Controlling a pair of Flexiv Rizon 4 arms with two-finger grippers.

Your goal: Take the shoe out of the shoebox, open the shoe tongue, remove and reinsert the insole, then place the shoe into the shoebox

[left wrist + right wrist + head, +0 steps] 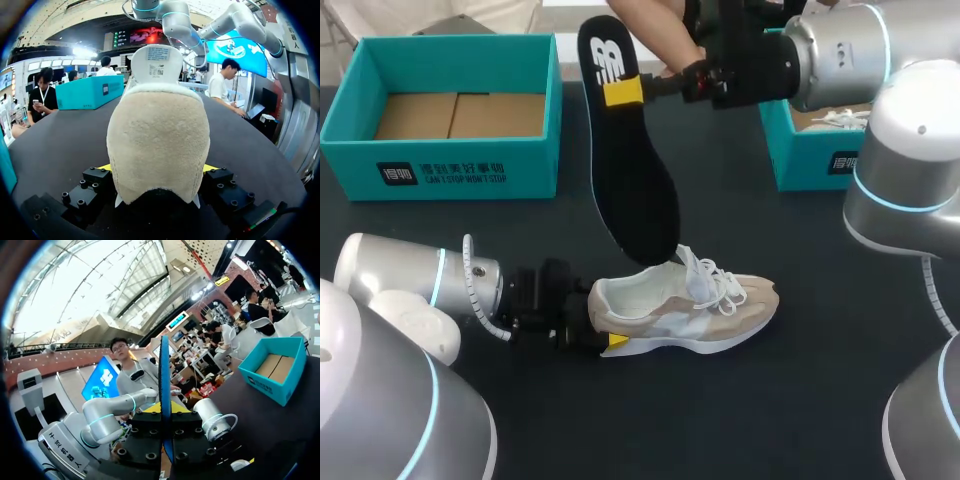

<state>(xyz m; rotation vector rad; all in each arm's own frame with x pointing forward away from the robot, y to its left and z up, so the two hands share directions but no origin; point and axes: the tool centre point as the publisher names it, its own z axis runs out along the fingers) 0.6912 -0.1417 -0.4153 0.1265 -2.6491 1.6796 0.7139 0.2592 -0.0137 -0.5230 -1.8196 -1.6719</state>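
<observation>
Lower middle, the left gripper [608,337] is clamping the heel of the shoe [692,306] standing on the table [800,400]; upper middle, the right gripper [624,91] is pinching the black insole [635,190] hanging above it.

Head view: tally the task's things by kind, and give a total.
Shoeboxes: 2, the left shoebox and the right shoebox
Shoes out on the table: 1, the shoe
Insoles: 1, the insole
Total: 4

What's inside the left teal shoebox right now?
Only the brown cardboard floor shows inside the shoebox, with nothing lying on it. The box's near wall hides the floor's front strip.
</observation>
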